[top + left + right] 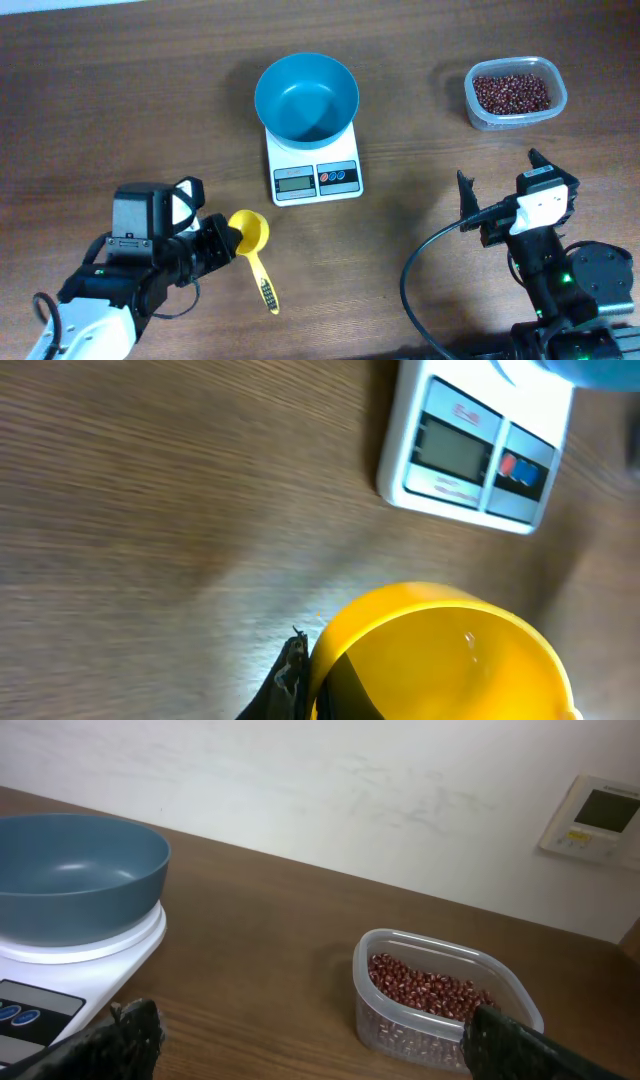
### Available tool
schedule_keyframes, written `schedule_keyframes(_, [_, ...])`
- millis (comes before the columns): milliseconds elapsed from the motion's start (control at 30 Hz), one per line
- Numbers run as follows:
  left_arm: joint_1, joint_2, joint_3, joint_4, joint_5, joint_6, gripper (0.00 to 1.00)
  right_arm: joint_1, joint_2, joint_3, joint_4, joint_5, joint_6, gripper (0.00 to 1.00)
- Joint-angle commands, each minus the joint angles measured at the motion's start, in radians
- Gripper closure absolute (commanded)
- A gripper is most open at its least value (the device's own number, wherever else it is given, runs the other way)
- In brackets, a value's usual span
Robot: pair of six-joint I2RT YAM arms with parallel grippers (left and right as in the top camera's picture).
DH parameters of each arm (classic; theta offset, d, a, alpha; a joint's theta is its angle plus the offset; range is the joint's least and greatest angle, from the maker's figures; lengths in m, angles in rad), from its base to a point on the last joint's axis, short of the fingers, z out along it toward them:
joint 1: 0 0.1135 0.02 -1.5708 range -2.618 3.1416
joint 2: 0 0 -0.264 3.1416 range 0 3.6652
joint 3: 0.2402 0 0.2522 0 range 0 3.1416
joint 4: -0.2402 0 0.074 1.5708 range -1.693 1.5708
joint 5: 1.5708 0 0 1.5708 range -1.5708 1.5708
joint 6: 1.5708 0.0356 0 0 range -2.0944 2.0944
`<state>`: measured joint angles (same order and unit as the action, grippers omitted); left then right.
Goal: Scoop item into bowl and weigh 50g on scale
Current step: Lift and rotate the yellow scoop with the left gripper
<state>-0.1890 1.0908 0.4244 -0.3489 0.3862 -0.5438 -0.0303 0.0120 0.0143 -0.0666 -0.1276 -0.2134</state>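
Observation:
The blue bowl (305, 95) stands empty on the white scale (315, 178); both also show in the right wrist view, bowl (75, 870) and scale (60, 970). The reddish-brown beans (512, 92) fill a clear tub at the far right, also seen in the right wrist view (430, 990). A yellow scoop (250, 232) lies in front of the scale, handle toward the near edge. My left gripper (228, 238) pinches the wall of the scoop's cup (450, 660), one finger outside the rim (312, 660). My right gripper (499, 168) is open and empty, short of the tub (315, 1030).
The clear tub (480, 112) sits near the table's far right, about a hand's width right of the scale. The scale's display and its red and blue buttons (520, 468) face the near side. A black cable (420, 260) loops beside the right arm.

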Motion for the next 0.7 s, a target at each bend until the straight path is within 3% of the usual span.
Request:
schedule_keyframes(0, [0.004,-0.011,0.008,-0.006,0.035,-0.125,1.00,-0.002,-0.005,-0.009,-0.001,0.008,0.004,0.01])
schedule_keyframes(100, [0.004,-0.011,0.008,-0.056,-0.017,-0.449,1.00,-0.002,-0.005,-0.009,-0.001,0.008,0.004,0.01])
schedule_keyframes(233, [0.004,-0.011,0.008,-0.056,-0.032,-0.599,1.00,-0.002,-0.005,-0.009,-0.001,0.008,0.004,0.01])
schedule_keyframes(400, [0.004,-0.011,0.008,-0.090,-0.072,-0.644,1.00,-0.002,-0.005,-0.009,-0.001,0.008,0.004,0.01])
schedule_keyframes(467, [0.004,-0.011,0.008,-0.181,-0.132,-0.744,1.00,-0.002,-0.005,-0.009,-0.001,0.008,0.004,0.01])
schedule_keyframes(667, [0.004,-0.054,0.060,-0.226,-0.187,-0.684,1.00,-0.002,-0.005,-0.009,-0.001,0.008,0.004,0.01])
